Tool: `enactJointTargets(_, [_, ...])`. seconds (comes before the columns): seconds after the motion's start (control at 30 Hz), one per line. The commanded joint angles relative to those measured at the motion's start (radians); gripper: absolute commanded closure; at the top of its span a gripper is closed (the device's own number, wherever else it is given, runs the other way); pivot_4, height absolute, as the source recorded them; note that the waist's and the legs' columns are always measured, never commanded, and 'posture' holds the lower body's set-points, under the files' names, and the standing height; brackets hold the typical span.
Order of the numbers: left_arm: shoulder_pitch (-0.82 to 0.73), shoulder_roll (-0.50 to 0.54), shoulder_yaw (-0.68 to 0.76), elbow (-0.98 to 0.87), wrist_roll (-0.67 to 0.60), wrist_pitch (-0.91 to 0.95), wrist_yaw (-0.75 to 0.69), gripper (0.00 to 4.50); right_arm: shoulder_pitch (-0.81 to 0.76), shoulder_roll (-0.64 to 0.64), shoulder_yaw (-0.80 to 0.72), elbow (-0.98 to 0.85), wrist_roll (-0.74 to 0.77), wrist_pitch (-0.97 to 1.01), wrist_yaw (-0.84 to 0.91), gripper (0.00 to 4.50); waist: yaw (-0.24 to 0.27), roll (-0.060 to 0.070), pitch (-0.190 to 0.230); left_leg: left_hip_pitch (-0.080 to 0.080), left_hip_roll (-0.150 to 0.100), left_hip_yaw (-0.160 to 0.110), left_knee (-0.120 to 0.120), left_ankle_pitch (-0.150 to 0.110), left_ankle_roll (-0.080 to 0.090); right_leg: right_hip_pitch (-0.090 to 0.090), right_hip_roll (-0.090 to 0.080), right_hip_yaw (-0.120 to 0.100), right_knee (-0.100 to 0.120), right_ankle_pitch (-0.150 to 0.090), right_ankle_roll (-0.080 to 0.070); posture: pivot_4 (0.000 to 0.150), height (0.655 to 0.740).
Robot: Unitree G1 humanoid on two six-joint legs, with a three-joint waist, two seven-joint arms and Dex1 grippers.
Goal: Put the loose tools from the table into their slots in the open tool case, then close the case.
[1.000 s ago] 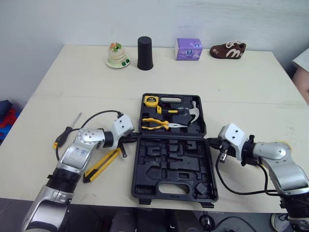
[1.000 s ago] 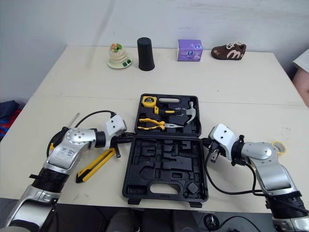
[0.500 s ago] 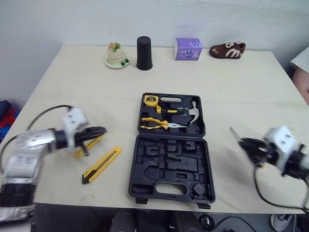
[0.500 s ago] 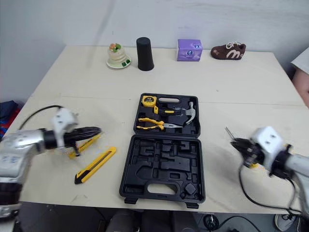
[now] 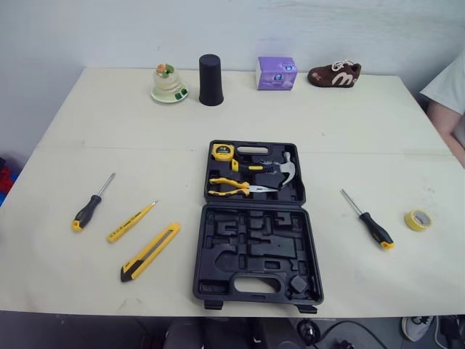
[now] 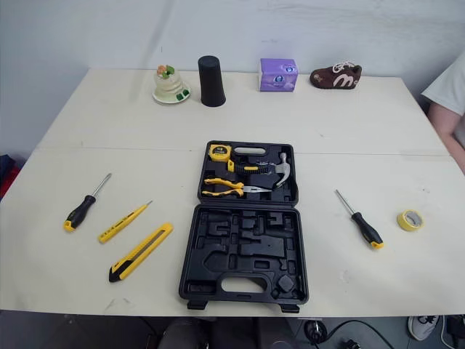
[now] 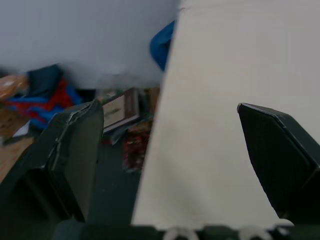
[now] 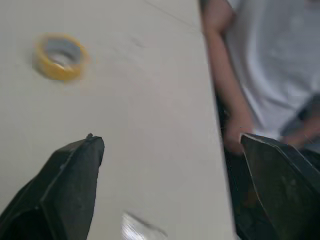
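Tools lie loose on the table (image 5: 109, 131) on both sides of the open tool case (image 5: 254, 251), and both grippers are empty.
The left gripper (image 7: 168, 106) has its fingers spread wide with nothing between them. Well left of the case lies a black-handled screwdriver (image 5: 91, 207), then a slim yellow screwdriver (image 5: 131, 222), then a yellow utility knife (image 5: 150, 251) nearest the case. The case's far half holds a tape measure (image 5: 223, 151), pliers (image 5: 232, 189) and a hammer (image 5: 280, 166); its near half shows bare moulded slots. Right of the case lies a second screwdriver (image 5: 368, 219), and beyond it a roll of yellow tape (image 5: 415, 219). Further right is a person (image 5: 445, 94). The right gripper (image 8: 170, 139) is also spread wide, grasping nothing.
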Motion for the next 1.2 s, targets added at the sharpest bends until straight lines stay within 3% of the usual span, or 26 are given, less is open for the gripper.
enactJointTargets(0.03, [0.024, 0.028, 0.005, 0.048, 0.004, -0.065, 0.020, 0.04, 0.034, -0.020, -0.032, 0.168, -0.034, -0.163, -0.066, 0.00, -0.001, -0.001, -0.001, 0.000, 0.000, 0.000, 0.000, 0.000, 0.000, 0.001, 0.000, 0.000, 0.000, 0.000, 0.000, 0.150, 0.7400])
enactJointTargets(0.17, [0.020, 0.018, -0.022, 0.045, -0.004, -0.089, -0.015, 0.04, 0.042, -0.027, 0.016, 0.257, -0.033, -0.244, -0.070, 0.00, -0.002, -0.001, -0.001, 0.004, 0.000, 0.000, 0.000, -0.002, -0.004, 0.003, -0.002, 0.000, 0.000, 0.000, 0.000, 0.150, 0.7400])
enactJointTargets(0.27, [-0.026, 0.010, -0.030, 0.031, -0.026, -0.096, -0.054, 0.04, -0.013, -0.023, 0.063, 0.185, 0.020, -0.210, -0.045, 0.00, -0.010, -0.001, -0.001, 0.011, 0.001, 0.001, -0.002, -0.002, -0.005, 0.010, -0.002, 0.004, -0.001, 0.000, 0.000, 0.150, 0.7400])
enactJointTargets(0.47, [-0.036, -0.005, -0.067, -0.052, -0.059, -0.029, -0.212, 0.04, -0.077, 0.036, 0.190, -0.231, 0.127, -0.079, -0.077, 0.00, -0.040, 0.001, -0.001, 0.015, 0.001, 0.003, -0.013, 0.002, -0.007, 0.018, -0.002, 0.005, -0.005, 0.002, 0.002, 0.150, 0.7400])
enactJointTargets(0.63, [-0.010, -0.023, -0.137, -0.223, -0.071, 0.096, -0.327, 0.04, -0.149, 0.105, 0.275, -0.528, 0.295, 0.012, -0.074, 0.00, -0.028, 0.001, -0.002, 0.007, 0.001, 0.002, -0.014, 0.010, -0.011, 0.003, 0.001, 0.005, -0.002, 0.001, 0.002, 0.150, 0.7400])
enactJointTargets(0.73, [0.055, -0.013, -0.244, -0.415, -0.061, 0.283, -0.397, 0.04, -0.212, 0.106, 0.437, -0.720, 0.323, 0.003, -0.015, 0.00, -0.023, 0.001, -0.002, 0.006, 0.003, 0.002, -0.014, 0.009, -0.012, 0.002, 0.003, 0.006, -0.002, -0.002, 0.002, 0.150, 0.7400])
enactJointTargets(1.0, [0.047, -0.026, -0.292, -0.681, -0.105, 0.575, -0.346, 0.04, -0.259, 0.067, 0.649, -0.930, 0.439, 0.156, 0.046, 0.00, -0.012, -0.001, -0.001, 0.005, 0.002, 0.001, -0.010, 0.009, -0.010, 0.003, 0.001, 0.006, 0.001, -0.002, 0.003, 0.150, 0.7400])
enactJointTargets(1.2, [0.061, -0.016, -0.305, -0.752, -0.064, 0.635, -0.292, 0.04, -0.309, 0.091, 0.695, -0.927, 0.390, 0.154, 0.031, 0.00, -0.018, -0.002, -0.001, 0.006, 0.001, 0.002, -0.007, 0.009, -0.010, 0.003, 0.001, 0.007, 0.004, -0.002, 0.003, 0.150, 0.7400])
